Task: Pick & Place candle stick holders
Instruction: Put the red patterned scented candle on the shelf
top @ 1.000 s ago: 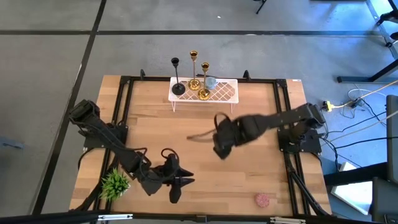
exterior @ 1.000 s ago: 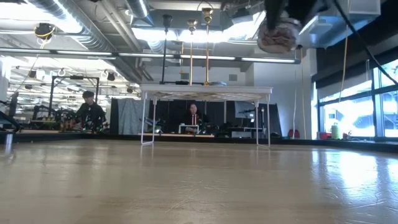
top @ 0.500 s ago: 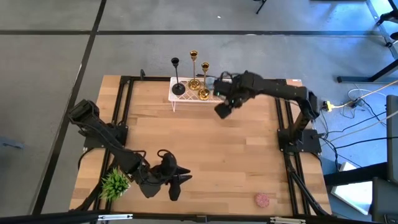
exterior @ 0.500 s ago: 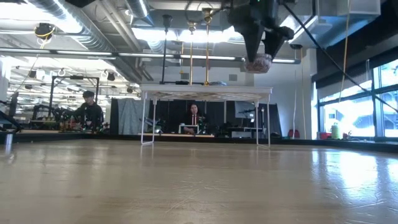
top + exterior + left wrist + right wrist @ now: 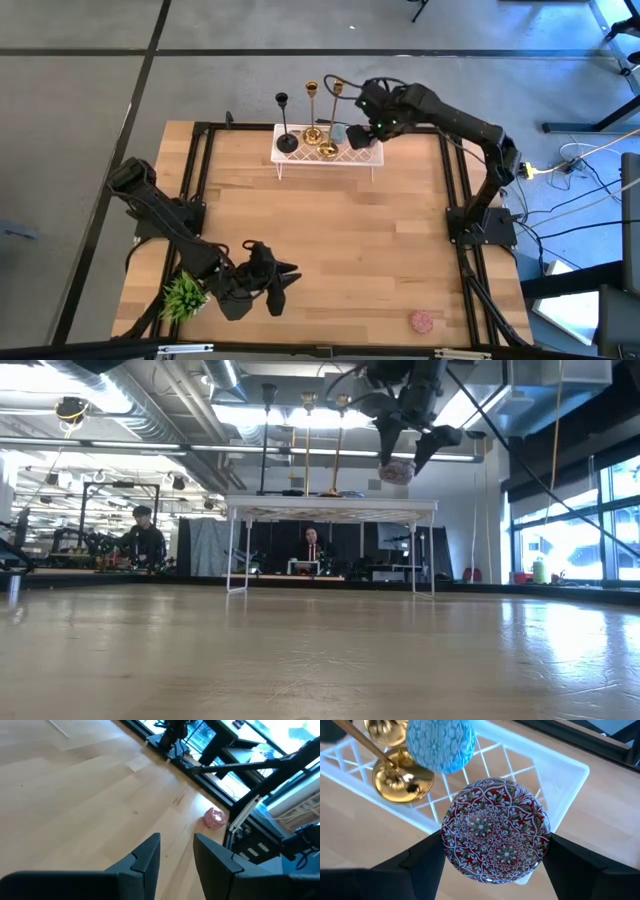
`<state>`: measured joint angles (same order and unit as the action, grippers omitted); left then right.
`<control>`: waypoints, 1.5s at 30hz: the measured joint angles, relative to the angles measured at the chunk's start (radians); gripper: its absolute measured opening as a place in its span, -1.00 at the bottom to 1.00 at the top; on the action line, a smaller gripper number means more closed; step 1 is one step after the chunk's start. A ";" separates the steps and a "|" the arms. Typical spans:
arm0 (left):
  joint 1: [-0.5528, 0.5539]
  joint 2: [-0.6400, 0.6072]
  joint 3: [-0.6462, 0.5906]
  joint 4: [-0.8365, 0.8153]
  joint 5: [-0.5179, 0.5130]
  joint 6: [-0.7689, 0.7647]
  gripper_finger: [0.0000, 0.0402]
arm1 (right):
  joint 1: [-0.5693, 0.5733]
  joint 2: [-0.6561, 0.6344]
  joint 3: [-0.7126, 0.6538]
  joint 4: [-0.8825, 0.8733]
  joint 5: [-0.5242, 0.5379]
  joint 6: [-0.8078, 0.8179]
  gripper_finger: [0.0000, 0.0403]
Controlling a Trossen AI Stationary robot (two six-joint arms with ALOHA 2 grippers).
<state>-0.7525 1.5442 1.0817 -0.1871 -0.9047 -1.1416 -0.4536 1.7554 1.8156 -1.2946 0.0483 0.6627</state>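
Overhead, three candle stick holders (image 5: 310, 125) upright on white rack (image 5: 365, 155), right claw (image 5: 375, 130) gripping patterned red ball (image 5: 495, 837), left claw (image 5: 175, 855) narrowly parted.

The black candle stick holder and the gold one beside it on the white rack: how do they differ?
The black candle stick holder is matte and dark, with a flat dark base; the gold candle stick holder is shiny, with a rounded reflective base. The black one stands nearest the white rack's left end, the gold one further in. Both stand upright, slim-stemmed, on the rack.

Bright, even light; window glare.
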 joint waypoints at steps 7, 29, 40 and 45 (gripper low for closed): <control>-0.020 -0.040 0.000 -0.096 -0.044 -0.028 -0.44 | 0.014 0.000 0.000 -0.006 0.000 -0.021 0.45; -0.020 -0.044 0.000 -0.103 -0.044 -0.023 -0.44 | 0.099 0.000 0.000 -0.007 0.011 0.015 0.45; -0.020 -0.044 0.000 -0.103 -0.044 -0.023 -0.44 | 0.156 0.000 0.000 -0.033 0.020 0.015 0.45; -0.020 -0.044 0.000 -0.103 -0.044 -0.023 -0.44 | 0.174 0.000 0.000 -0.034 0.027 -0.053 0.45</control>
<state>-0.7727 1.5005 1.0817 -0.2905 -0.9489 -1.1645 -0.2795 1.7554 1.8153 -1.3286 0.0750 0.6100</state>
